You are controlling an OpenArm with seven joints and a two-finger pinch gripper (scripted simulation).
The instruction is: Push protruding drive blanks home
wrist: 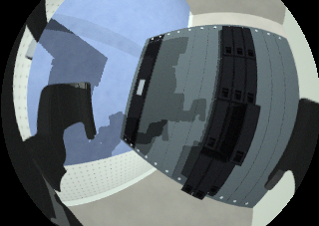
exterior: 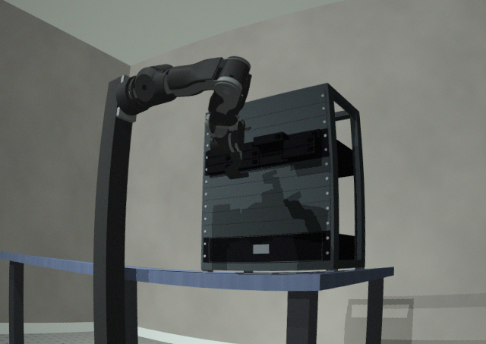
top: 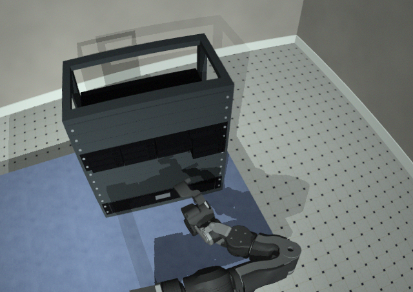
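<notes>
Rack (exterior: pixel 333 175) on table (exterior: pixel 353 274), arm (exterior: pixel 188 79) before its front.

Black drive blank (exterior: pixel 269 140) proud of chassis (exterior: pixel 306 146)

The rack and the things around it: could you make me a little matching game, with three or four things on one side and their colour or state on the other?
Things:
1. rack
2. table top
3. gripper
4. label on the bottom panel

Colour or state:
A. blue
B. light grey rectangle
C. open, holding nothing
D. dark grey frame, standing upright on the table

Pairs: 1-D, 2-A, 3-C, 4-B
</notes>
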